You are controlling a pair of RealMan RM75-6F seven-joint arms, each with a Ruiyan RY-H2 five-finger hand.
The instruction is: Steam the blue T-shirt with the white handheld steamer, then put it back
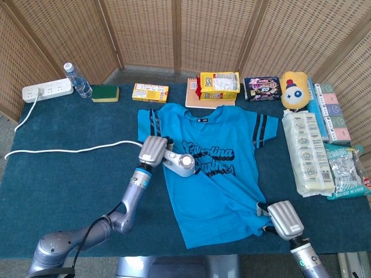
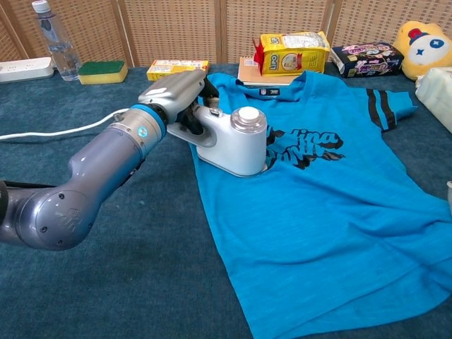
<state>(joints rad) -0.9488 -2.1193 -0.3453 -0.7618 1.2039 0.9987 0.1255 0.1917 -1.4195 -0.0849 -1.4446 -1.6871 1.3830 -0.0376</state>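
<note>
Here, a dark blue table [image 1: 52, 179] holds a blue T-shirt [image 1: 217, 191] spread flat at its centre, black lettering across the chest. The left hand [image 1: 153, 152], fingers wrapped around the handle, holds the white handheld steamer [image 2: 236, 141] on the shirt's chest, its head covering the start of the lettering. A white cord [image 1: 69, 149] trails left from it across the table. The right hand [image 1: 282, 219] rests at the shirt's lower right hem; whether its fingers grip the cloth cannot be told. Snack packets [image 1: 219, 85] line the far edge.
</note>
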